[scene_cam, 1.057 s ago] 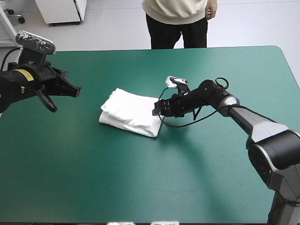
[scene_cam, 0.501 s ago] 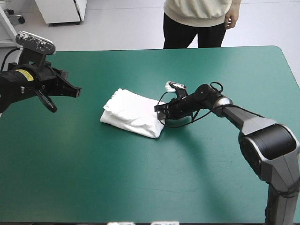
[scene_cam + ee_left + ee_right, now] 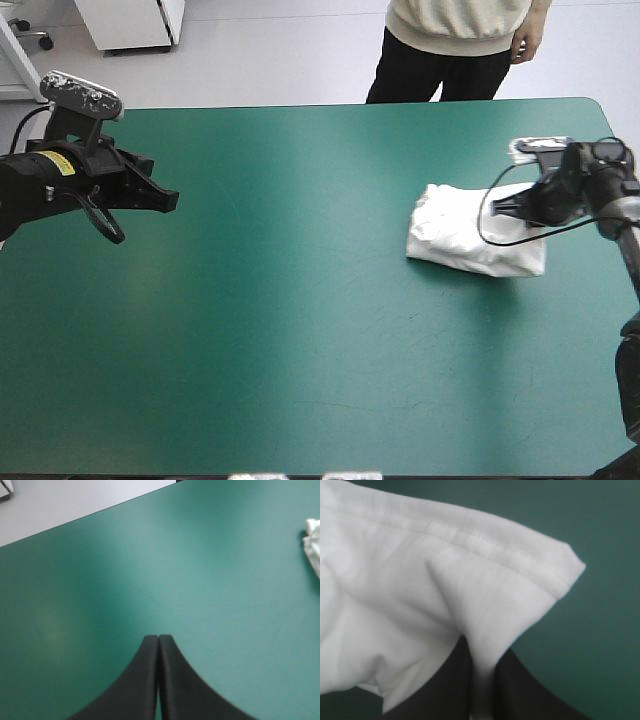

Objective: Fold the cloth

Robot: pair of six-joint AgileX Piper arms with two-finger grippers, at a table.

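The white T-shirt (image 3: pixel 470 238) lies as a folded bundle on the right side of the bench (image 3: pixel 300 320), near its right edge and well short of both the far and near edges. The right arm (image 3: pixel 605 190) reaches it from the right-edge side. Its jaws are all but closed on a fold of fabric just inside a stitched hem (image 3: pixel 485 545), with the white sheet pinched between the black fingers. Because the bundle already looks compact and layered, the folding itself seems done. The step in hand appears to be setting the bundle down at the side. The next move probably calls for letting go of the pinched fold and drawing back toward the right edge, low and straight, so the top layer is not dragged open. There is little room on that side, so a push or tug outward could carry the bundle's corner toward the drop. The teal-green cover lies broad and bare to the left and toward the near edge. The left arm (image 3: pixel 60 180) is over the left side, its jaws closed to a single point on nothing, well apart from the T-shirt.
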